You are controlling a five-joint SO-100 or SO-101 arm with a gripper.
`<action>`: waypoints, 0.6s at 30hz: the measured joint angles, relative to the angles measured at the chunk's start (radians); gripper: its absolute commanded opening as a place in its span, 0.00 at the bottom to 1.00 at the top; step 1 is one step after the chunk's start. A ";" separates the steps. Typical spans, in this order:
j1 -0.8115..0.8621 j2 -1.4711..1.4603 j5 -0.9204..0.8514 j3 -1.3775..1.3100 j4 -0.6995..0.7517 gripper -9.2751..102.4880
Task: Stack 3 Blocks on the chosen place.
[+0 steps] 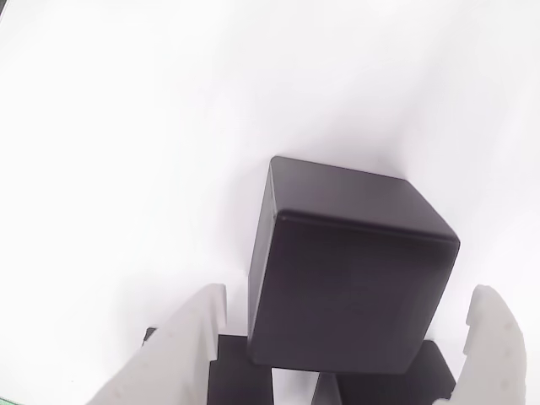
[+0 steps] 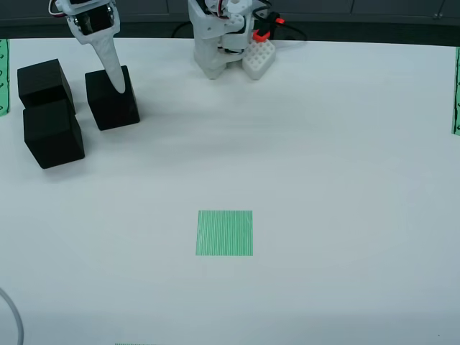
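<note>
In the view from above, the gripper (image 2: 113,80) hangs over the far-left part of the white table (image 2: 323,180), its white finger (image 2: 111,65) pointing down onto the top of one black cube (image 2: 111,99). In the view that rides on the gripper, that cube (image 1: 350,270) sits between the two white fingers (image 1: 181,346), which stand wide apart with a gap on each side, so the jaws are spread and grip nothing.

Just to the left of the gripper in the view from above are the other two black cubes: one (image 2: 44,83) at about the same depth, and one (image 2: 52,135) nearer the camera, touching or nearly touching the first. Neither touches the cube under the gripper.

The green striped square patch (image 2: 224,232) lies flat on the table well apart from the gripper, toward the camera and to the right in the view from above. No cube rests on it.

The arm's white base (image 2: 219,39) stands at the far edge, to the right of the gripper.
</note>
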 measured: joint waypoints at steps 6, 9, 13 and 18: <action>0.029 0.000 -0.006 -0.023 0.000 0.40; 0.043 0.000 -0.009 -0.025 0.000 0.40; 0.025 -0.020 -0.009 -0.025 0.000 0.40; 0.020 -0.058 -0.009 -0.031 0.000 0.40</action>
